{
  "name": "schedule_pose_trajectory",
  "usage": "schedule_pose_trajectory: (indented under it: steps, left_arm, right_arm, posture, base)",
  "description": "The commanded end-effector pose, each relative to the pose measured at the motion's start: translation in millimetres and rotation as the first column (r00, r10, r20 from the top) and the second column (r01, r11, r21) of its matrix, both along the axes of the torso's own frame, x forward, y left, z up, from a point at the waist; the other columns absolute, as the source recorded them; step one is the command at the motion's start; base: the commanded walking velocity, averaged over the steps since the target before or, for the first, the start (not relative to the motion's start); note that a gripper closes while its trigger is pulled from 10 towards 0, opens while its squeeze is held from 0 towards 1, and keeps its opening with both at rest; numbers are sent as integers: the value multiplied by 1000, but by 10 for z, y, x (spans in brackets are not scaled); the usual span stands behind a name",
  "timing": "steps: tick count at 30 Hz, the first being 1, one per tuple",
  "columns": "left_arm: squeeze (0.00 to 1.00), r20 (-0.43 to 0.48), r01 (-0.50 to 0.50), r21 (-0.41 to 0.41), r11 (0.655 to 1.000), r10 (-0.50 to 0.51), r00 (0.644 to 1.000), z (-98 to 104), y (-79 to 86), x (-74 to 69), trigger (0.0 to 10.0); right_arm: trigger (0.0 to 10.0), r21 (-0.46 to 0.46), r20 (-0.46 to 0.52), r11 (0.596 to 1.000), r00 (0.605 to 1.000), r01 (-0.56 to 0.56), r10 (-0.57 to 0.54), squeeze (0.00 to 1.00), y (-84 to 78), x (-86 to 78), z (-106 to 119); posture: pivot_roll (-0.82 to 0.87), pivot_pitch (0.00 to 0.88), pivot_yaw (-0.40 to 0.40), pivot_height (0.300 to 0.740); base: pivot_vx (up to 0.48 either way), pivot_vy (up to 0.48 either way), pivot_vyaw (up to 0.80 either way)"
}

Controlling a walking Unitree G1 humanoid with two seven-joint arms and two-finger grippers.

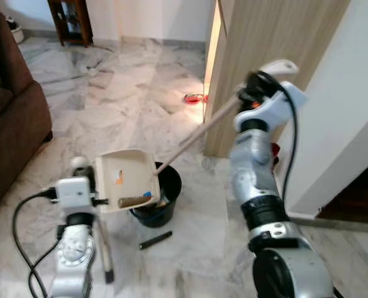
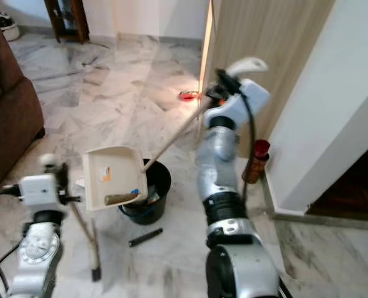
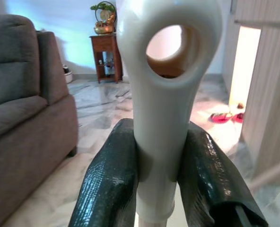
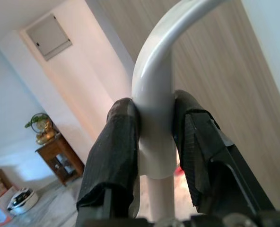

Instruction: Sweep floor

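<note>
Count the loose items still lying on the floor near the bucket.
1: a dark stick-shaped item lies on the marble just in front of the black bucket. The dustpan tipped over the bucket holds debris, and it may hide more.

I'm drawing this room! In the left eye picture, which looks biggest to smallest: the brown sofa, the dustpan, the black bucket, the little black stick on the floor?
1. Brown sofa
2. Dustpan
3. Black bucket, partly hidden behind the dustpan
4. Black stick

Daylight enters through the door gap [image 1: 212, 56] at upper centre, producing glare on the marble floor [image 1: 128, 93]. Head views are slightly soft. Wrist-view foregrounds are fairly sharp, backgrounds bright.
</note>
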State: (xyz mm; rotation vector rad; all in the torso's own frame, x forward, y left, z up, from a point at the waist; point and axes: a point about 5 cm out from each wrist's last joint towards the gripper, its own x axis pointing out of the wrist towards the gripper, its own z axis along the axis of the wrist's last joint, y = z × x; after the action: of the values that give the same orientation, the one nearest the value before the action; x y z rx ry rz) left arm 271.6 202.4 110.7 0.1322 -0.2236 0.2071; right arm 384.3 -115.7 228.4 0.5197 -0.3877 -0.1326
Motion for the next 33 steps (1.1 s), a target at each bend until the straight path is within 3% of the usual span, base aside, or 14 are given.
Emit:
schedule_pose_trajectory:
  steps: [1,11,20,26,33]
  left_arm:
    - [0,55,-4,19,1000,3,998,113,31,9,10000]
    - [0,63,-6,22,1000,4,998,133,34,8,10000]
    - [0,74,-1,23,1000,0,997,142,29,-9,10000]
    - [0,71,0,24,1000,-2,997,136,23,-14,10000]
    - [0,72,7,21,1000,-9,997,137,3,-10,10000]
  right_arm:
    - [10000,-1,80,1000,997,-9,9,0,65,-12,203]
    - [10000,12,82,1000,996,-21,20,0,95,-9,213]
    - [10000,37,94,997,994,-65,61,0,166,-14,242]
    - [10000,4,141,996,986,-91,90,0,201,-44,308]
    - [10000,-81,238,986,958,-145,161,0,359,-133,441]
  posture:
    - [124,0,-67,740]
    - [126,0,-73,740]
    - [125,0,-76,740]
    - [118,0,-75,740]
    - [117,0,-78,740]
  base:
    - [375,0,0]
    - [363,0,0]
    - [0,0,0]
    - [0,0,0]
    - [0,0,0]
